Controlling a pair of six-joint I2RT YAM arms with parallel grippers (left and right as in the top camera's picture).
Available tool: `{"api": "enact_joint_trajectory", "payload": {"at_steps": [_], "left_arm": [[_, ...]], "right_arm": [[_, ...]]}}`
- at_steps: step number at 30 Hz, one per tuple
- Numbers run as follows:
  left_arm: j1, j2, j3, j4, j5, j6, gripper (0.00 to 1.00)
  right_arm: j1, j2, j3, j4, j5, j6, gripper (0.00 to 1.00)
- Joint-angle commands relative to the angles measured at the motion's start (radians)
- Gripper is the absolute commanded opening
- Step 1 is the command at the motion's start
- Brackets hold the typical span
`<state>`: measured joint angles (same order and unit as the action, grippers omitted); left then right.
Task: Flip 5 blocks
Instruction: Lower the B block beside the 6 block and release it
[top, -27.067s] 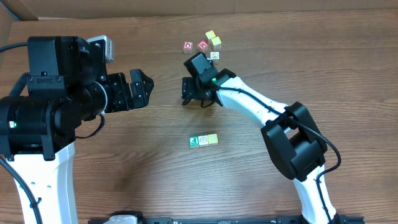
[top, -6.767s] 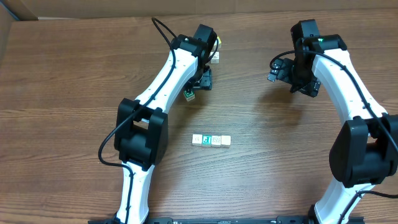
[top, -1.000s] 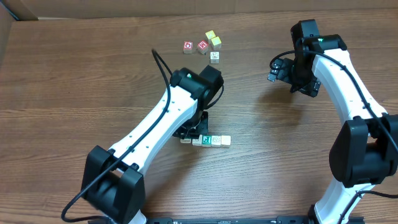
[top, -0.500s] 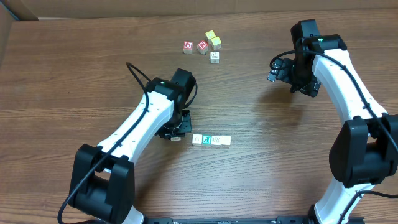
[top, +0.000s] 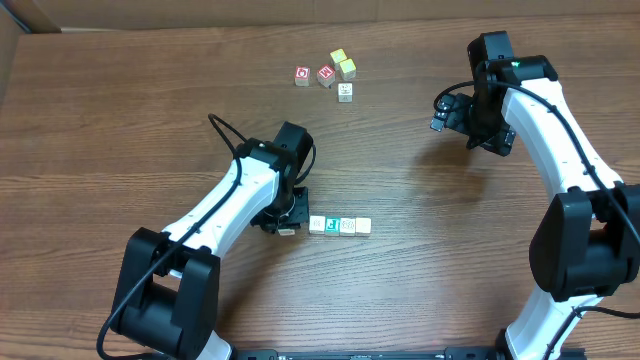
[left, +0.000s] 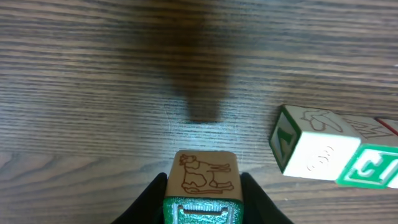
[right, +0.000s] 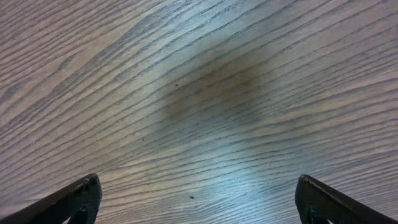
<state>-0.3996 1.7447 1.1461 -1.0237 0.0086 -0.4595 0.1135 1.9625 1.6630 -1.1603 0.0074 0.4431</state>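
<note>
With my left gripper clamped on a block just left of the row, I should set it down flat, flush with the row's end, then open fully.

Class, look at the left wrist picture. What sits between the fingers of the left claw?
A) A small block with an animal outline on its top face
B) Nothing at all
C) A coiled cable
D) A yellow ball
A: the block, with a brown animal outline drawn on top and a green front face, sits between the fingers of the left claw, apart from the row of blocks to its right.
</note>
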Motion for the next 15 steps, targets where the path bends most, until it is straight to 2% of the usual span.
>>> {"api": "enact_joint_trajectory", "payload": {"at_steps": [1,2,3,8,12,13,14,15], "left_arm": [[-0.006,-0.017,-0.01,0.01,0.011,0.019,0.5],[-0.006,-0.017,-0.01,0.012,0.013,0.019,0.65],[-0.005,-0.017,-0.01,0.016,0.017,0.019,0.69],[0.016,-0.018,0.055,-0.005,0.014,0.019,0.69],[0.04,-0.019,0.155,-0.103,-0.017,0.019,0.66],[0.043,-0.019,0.173,-0.127,-0.021,0.019,0.62],[0.046,-0.019,0.185,-0.145,-0.02,0.019,0.43],[0.046,-0.019,0.188,-0.158,-0.018,0.019,0.04]], "right_arm": [[-0.001,-0.016,0.014,0.003,0.006,-0.006,1.0],[-0.001,-0.016,0.014,0.003,0.006,-0.006,1.0],[-0.001,-0.016,0.014,0.003,0.006,-0.006,1.0],[-0.001,-0.016,0.014,0.003,0.006,-0.006,1.0],[-0.001,-0.016,0.014,0.003,0.006,-0.006,1.0],[-0.001,-0.016,0.014,0.003,0.006,-0.006,1.0],[-0.001,-0.016,0.014,0.003,0.006,-0.006,1.0],[-0.001,-0.016,0.014,0.003,0.006,-0.006,1.0]]}}
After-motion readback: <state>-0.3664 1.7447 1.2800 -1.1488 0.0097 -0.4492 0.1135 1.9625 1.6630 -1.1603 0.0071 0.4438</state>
